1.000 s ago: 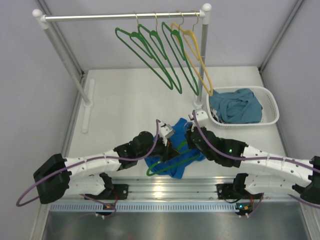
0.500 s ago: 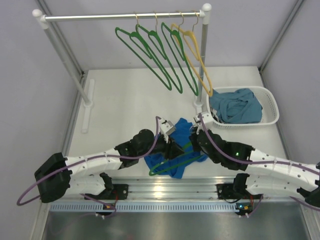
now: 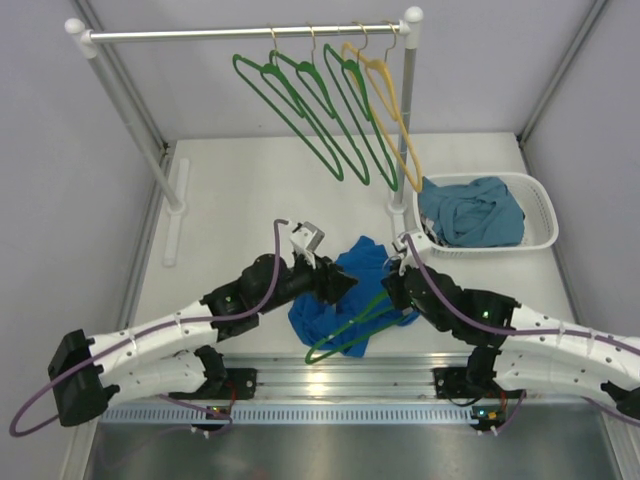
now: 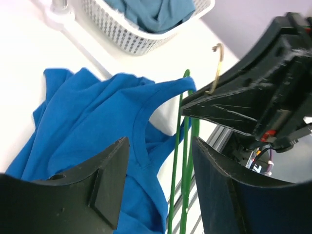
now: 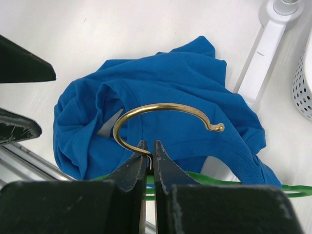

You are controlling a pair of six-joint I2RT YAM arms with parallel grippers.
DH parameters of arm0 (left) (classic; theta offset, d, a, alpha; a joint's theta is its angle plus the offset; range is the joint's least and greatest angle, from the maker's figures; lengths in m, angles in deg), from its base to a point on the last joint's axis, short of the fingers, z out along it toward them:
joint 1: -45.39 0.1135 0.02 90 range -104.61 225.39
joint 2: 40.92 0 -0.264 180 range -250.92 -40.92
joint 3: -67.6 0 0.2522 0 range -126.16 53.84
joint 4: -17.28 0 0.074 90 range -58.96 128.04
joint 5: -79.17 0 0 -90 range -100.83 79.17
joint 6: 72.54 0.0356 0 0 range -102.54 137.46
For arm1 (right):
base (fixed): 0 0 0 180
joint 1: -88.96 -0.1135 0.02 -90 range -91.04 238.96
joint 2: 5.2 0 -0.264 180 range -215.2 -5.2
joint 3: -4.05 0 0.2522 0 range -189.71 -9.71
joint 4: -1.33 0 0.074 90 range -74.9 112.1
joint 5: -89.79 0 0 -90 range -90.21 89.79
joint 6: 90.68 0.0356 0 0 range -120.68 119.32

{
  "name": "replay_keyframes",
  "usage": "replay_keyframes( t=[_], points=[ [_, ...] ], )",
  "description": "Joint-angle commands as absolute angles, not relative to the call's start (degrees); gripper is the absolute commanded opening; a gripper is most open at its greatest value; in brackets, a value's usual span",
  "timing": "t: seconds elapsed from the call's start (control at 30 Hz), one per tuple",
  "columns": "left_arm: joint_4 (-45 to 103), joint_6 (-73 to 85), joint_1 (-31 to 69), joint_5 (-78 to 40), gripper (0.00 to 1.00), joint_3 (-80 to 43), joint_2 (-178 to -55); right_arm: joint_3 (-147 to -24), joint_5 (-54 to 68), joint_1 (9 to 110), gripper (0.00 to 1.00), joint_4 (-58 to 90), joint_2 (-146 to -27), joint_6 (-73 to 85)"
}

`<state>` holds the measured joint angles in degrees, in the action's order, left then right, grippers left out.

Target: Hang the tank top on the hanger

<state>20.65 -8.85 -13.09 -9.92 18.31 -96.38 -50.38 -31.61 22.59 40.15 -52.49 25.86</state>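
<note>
The right gripper [image 5: 147,155] is pinched tight on the neck of the hanger [image 5: 219,181]'s brass hook, steadying the green frame over the tank top [image 3: 330,300]. That lies crumpled toward the counter [image 3: 240,190]'s six o'clock edge. The left gripper [image 4: 160,146] gapes wide and empty, a strap at its one o'clock, ready, I'd guess, to thread it on.

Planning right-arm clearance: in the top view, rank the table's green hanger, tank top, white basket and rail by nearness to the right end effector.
1. green hanger, its hook clamped in the right end effector
2. tank top, just to the left
3. white basket, back right
4. rail, high at the back
</note>
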Motion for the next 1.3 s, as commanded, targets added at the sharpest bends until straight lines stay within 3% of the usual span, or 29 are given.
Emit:
replay_keyframes(
  t=[0.0,0.23,0.6,1.27],
  points=[
    [33.91,-13.03,-12.62,-7.05,0.59,12.89,-99.36,-50.32,-31.24,21.81,0.0,39.26,-50.47,25.24],
    [42.99,-14.27,-11.74,-17.5,0.55,8.58,-107.8,-49.7,-31.24,21.72,0.0,39.71,-49.42,25.68],
    [44.06,-13.39,-11.65,-34.64,0.45,7.08,-120.37,-49.17,-31.76,21.72,0.0,40.23,-48.53,26.39],
    [38.25,-13.65,-14.11,-35.53,0.45,6.64,-131.71,-49.26,-31.85,21.72,0.0,40.06,-48.8,26.74]
  ],
)
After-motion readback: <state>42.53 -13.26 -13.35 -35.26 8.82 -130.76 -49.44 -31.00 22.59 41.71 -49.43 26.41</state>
